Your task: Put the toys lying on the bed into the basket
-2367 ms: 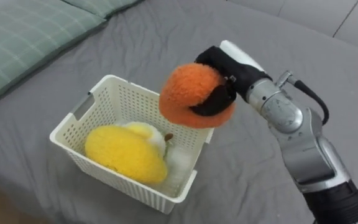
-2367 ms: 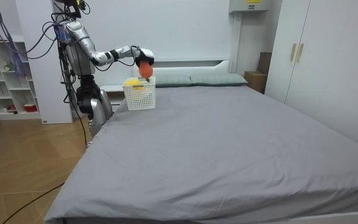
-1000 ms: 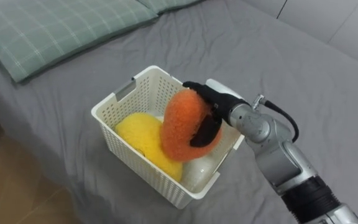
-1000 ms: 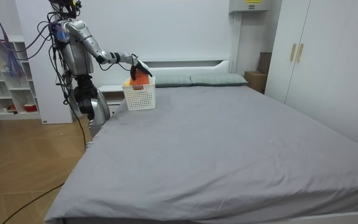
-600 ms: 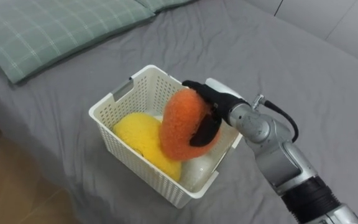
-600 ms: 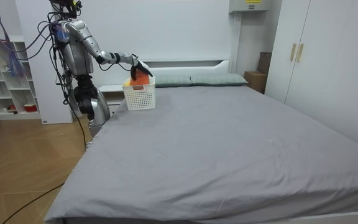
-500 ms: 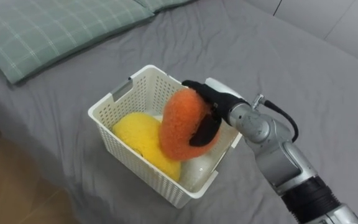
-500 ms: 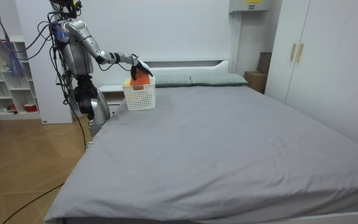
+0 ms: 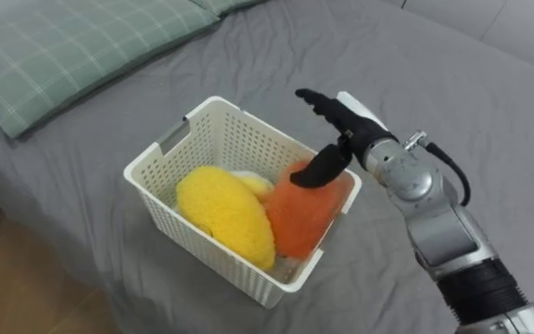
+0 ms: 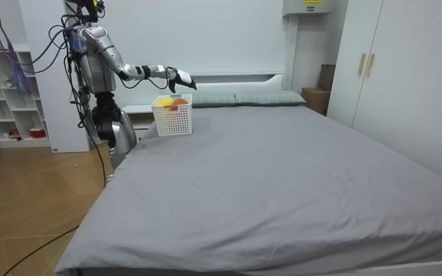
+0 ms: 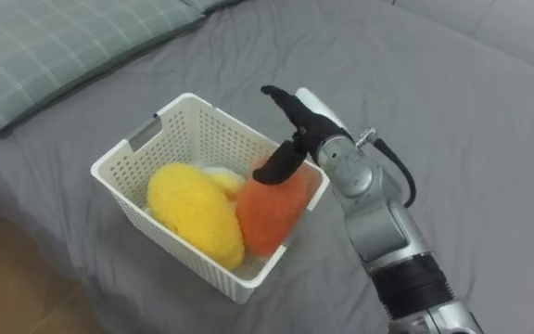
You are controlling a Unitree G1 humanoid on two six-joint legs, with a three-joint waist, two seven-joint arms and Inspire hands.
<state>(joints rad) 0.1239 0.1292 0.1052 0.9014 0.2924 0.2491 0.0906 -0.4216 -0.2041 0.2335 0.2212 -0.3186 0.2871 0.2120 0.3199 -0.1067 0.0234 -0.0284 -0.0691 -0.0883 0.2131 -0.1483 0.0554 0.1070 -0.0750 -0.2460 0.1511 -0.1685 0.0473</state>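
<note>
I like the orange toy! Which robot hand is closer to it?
Right. The right hand is open, just over the orange toy, which lies in the basket beside a yellow toy.

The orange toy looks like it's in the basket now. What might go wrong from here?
The right hand is open just above the orange toy, thumb close to the plush; pulling away might snag it. The toy leans on the basket wall, reaching the rim, so it may tip out. The basket sits near the bed edge; a nudge might push it off.
</note>
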